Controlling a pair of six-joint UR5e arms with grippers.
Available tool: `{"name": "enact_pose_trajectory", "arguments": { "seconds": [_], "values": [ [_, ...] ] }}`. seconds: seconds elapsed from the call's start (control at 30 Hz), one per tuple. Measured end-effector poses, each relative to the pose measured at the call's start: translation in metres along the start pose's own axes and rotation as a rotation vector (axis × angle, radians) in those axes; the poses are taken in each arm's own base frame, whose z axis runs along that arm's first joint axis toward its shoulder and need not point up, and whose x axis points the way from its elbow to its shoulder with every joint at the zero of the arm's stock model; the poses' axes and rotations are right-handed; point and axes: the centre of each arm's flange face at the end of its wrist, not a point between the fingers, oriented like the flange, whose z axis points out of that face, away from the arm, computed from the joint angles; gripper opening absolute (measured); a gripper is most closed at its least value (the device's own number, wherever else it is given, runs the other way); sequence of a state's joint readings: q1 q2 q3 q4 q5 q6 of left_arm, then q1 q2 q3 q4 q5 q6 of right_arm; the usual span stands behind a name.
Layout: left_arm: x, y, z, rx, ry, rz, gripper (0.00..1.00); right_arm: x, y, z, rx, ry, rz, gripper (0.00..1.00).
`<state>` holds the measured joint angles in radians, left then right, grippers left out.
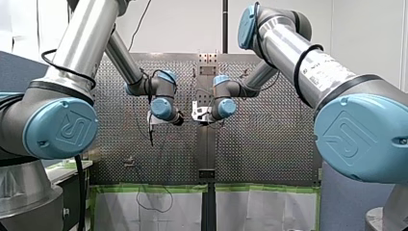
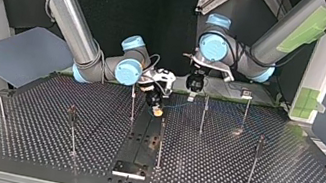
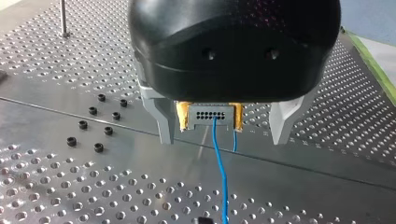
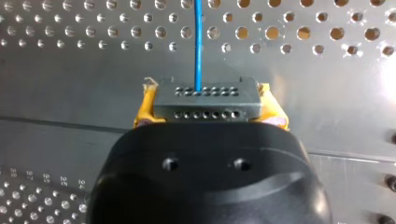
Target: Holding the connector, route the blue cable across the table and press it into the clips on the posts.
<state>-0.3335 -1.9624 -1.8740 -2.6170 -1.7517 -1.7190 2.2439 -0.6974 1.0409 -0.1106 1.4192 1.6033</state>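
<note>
A grey connector (image 4: 207, 100) sits clamped between the yellow pads (image 4: 144, 109) of my right gripper (image 4: 208, 105), which is shut on it. The blue cable (image 4: 198, 42) leaves the connector's face and runs out over the perforated table. In the left wrist view the same connector (image 3: 212, 116) shows ahead of my left gripper (image 3: 222, 140), in the gap between its metal fingers (image 3: 161, 123), which are open with nothing held. From there the cable (image 3: 219, 172) trails across the plate. In the top view my right gripper (image 2: 157, 110) hangs low near the centre and my left gripper (image 2: 192, 92) is just beside it.
Thin upright posts (image 2: 204, 114) (image 2: 133, 102) (image 2: 160, 144) (image 2: 255, 161) stand across the table. Several black screws (image 3: 98, 123) sit in the smooth centre strip (image 2: 142, 138). A grey board (image 2: 20, 53) leans at the top view's left.
</note>
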Motion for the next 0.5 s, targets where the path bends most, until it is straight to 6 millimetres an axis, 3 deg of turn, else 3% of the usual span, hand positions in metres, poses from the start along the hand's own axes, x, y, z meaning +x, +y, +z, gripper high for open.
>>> {"name": "enact_pose_trajectory", "arguments": {
  "seconds": [0.5],
  "values": [
    [0.01, 0.005, 0.044, -0.048, 0.018, -0.03, 1.0, 0.0, 0.001, 0.0, 0.003, -0.001, 0.0, 0.0]
  ]
}}
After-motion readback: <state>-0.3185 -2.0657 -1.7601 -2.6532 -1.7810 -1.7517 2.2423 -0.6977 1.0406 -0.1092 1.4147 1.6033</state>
